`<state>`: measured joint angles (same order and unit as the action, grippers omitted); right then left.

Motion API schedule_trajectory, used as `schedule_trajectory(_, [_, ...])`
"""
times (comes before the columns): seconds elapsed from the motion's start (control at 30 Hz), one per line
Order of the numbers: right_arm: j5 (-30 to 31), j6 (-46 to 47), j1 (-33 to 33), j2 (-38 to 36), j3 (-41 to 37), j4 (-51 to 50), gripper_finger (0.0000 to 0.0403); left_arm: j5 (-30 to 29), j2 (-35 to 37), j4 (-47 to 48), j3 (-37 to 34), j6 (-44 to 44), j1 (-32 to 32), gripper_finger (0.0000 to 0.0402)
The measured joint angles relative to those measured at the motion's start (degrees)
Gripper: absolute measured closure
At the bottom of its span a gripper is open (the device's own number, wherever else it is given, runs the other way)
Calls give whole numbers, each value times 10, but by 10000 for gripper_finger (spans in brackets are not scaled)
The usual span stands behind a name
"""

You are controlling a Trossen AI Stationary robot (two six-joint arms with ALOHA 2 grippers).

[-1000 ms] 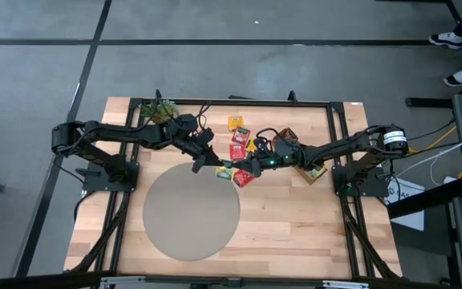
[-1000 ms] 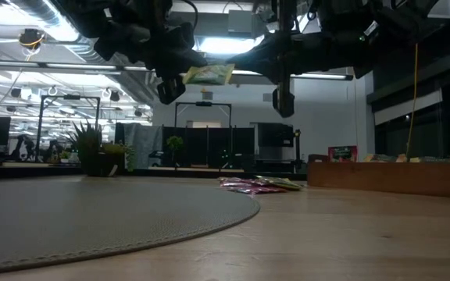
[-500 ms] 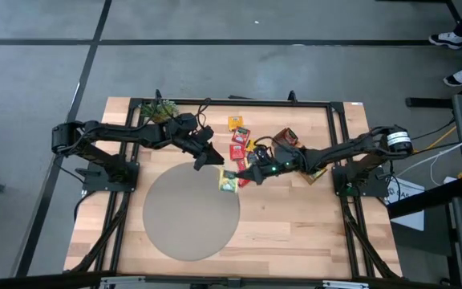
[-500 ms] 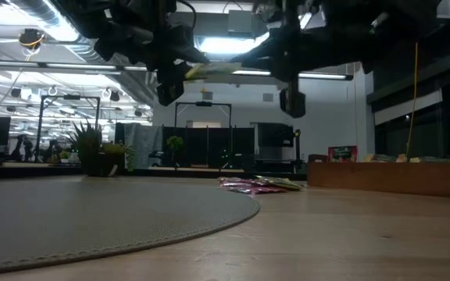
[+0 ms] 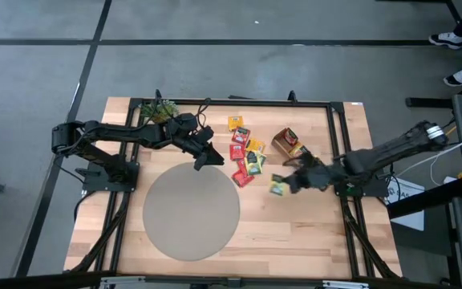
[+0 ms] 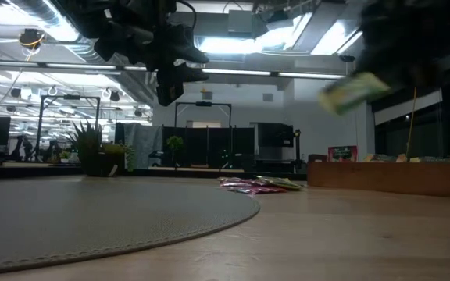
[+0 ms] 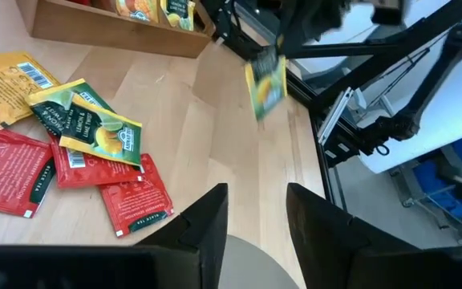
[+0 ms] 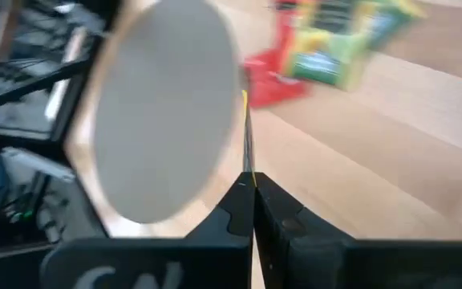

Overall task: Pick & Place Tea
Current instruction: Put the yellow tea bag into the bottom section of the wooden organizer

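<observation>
My right gripper point(image 5: 288, 184) is shut on a yellow-green tea sachet point(image 5: 278, 187), carried above the bare wood right of the round grey mat point(image 5: 191, 210). In the left wrist view that sachet point(image 7: 265, 83) hangs in the air. My left gripper point(image 5: 212, 159) hovers open and empty over the mat's far edge, its fingers point(image 7: 212, 218) apart. A pile of red, yellow and green tea sachets point(image 5: 245, 152) lies flat on the table between the two grippers. My right gripper pinches one edge of the sachet point(image 8: 247, 160) between its two shut fingers point(image 8: 273, 210). In the right wrist view the sachet shows edge-on and sticks out past the fingertips. The fingers slant down from the table's right side. The sachet is lifted clear of the table, tilted.
A brown wooden tray point(image 6: 389, 173) with sachets standing in it lies at the far right, behind the right arm. A small potted plant point(image 5: 160, 110) stands at the far left corner. Bare wood point(image 5: 295, 233) lies near the front edge.
My left gripper has opened and let go of the yellow-green sachet, staying over the mat's far edge. My right gripper, shut on that sachet, has carried it quickly toward the table's right edge, away from the left gripper and clear of the table.
</observation>
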<state>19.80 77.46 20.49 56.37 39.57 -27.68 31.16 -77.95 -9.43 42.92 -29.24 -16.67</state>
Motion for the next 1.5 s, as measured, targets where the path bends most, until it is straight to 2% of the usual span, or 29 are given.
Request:
schedule_trajectory(0.23, [20, 129, 51, -81, 0, -242, 399, 0, 0, 0, 0, 0, 0, 276])
schedule_trajectory(0.53, [52, 161, 44, -125, 0, -398, 398, -1, 0, 0, 0, 0, 0, 276])
schedule_trajectory(0.8, [74, 181, 19, -145, 0, -399, 398, -8, 0, -1, 0, 0, 0, 276])
schedule_trajectory(1.07, [81, 198, -34, -144, 0, -401, 398, -30, 0, 0, 0, 0, 0, 276])
schedule_trajectory(1.5, [55, 168, -73, -144, 0, -398, 398, -30, 0, 0, 0, 29, 0, 276])
